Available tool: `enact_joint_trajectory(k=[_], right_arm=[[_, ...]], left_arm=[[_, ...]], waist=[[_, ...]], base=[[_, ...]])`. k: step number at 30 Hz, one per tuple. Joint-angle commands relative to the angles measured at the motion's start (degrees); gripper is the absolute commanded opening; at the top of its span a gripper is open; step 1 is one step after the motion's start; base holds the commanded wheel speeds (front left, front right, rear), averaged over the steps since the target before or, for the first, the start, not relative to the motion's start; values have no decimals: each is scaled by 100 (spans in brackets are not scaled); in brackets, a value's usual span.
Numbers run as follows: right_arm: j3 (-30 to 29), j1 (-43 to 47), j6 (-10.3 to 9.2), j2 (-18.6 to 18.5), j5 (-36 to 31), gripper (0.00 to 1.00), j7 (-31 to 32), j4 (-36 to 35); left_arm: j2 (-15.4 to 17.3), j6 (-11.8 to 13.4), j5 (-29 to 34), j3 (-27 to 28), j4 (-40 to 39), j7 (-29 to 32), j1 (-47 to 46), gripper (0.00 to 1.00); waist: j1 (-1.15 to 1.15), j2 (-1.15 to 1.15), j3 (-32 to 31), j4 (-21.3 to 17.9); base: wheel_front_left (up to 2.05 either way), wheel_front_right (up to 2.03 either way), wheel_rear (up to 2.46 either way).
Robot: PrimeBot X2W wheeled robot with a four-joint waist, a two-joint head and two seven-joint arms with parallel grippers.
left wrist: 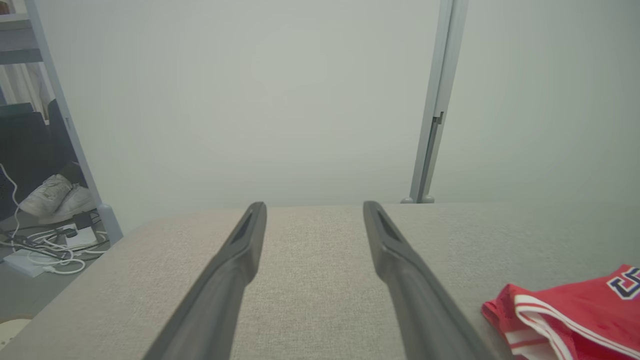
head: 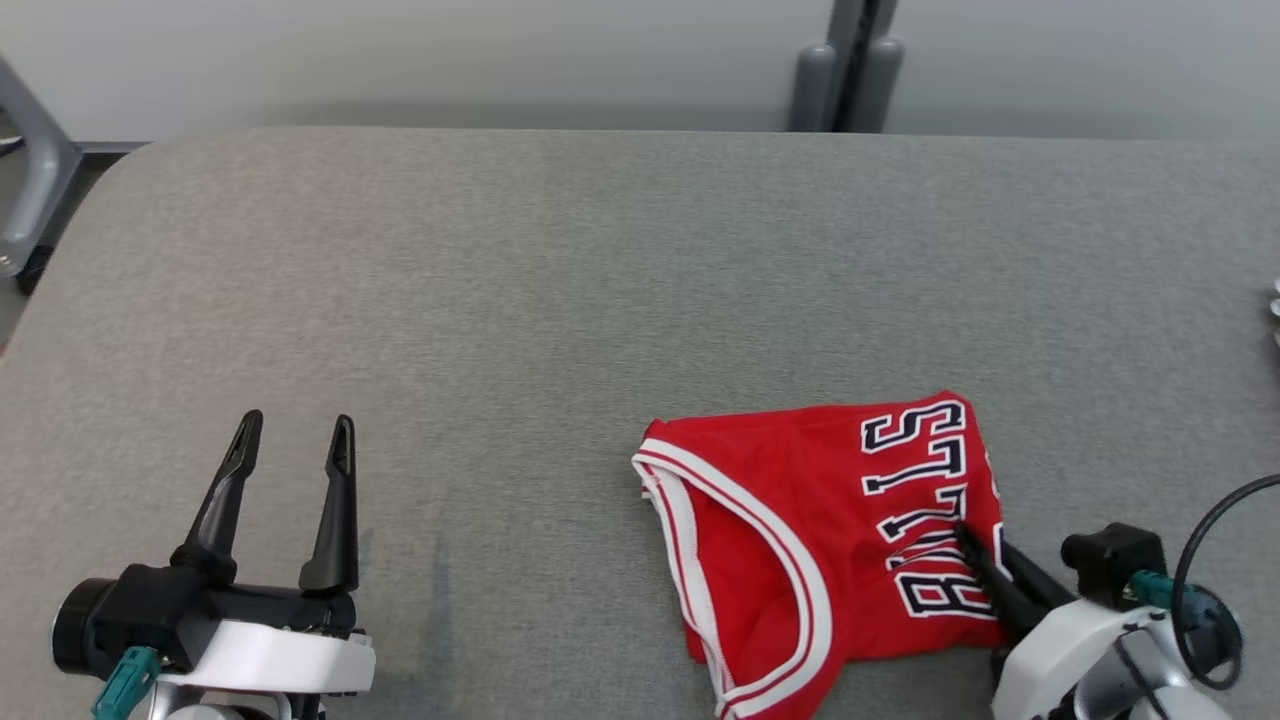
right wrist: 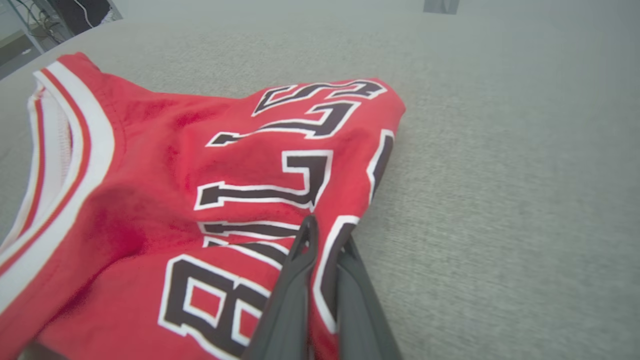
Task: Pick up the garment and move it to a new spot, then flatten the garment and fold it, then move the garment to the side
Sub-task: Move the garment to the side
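Observation:
The garment [head: 800,540] is a red jersey with white trim and dark lettering, folded into a compact bundle on the grey table at the lower right of the head view. My right gripper [head: 975,550] is shut on the jersey's right edge, the fabric pinched between its dark fingers [right wrist: 295,270]. The jersey [right wrist: 200,200] spreads across the left half of the right wrist view. My left gripper [head: 295,445] hovers open above bare table at the lower left, well apart from the jersey. In the left wrist view its fingers [left wrist: 240,250] stand wide, and the jersey's corner [left wrist: 570,315] shows at the lower right.
The grey fabric table [head: 560,280] stretches wide behind and to the left of the jersey. A grey post [head: 850,70] rises behind the far edge. A metal frame [head: 30,170] stands past the left corner, with shoes [left wrist: 55,197] and cables [left wrist: 40,250] on the floor.

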Motion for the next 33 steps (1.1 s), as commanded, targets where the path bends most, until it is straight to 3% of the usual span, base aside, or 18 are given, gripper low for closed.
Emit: enact_joint_trajectory(k=[1,8,16,33], right_arm=[[-74,-65,-9,-115,-55,0,-48,-47],[-200,-465,-7,-616,-301,0,-94,-505],[-210,-1441,-6,-624,-241,0,-260,-466],[-1185,-3166,-7,-1094,-119,0,-1153,859]], left_arm=[[21,-14,17,15,-31,-10,-99,100],[122,-43,82,26,-142,-11,-189,100],[318,-148,155,-55,-314,102,-466,100],[951,-230,332,41,-983,648,-985,100]], waist=[[0,0,85,-360],[0,0,272,-1232],[0,0,752,-1896],[0,0,1910,-2411]], base=[[0,0,0],[0,0,0],[0,0,0],[0,0,0]])
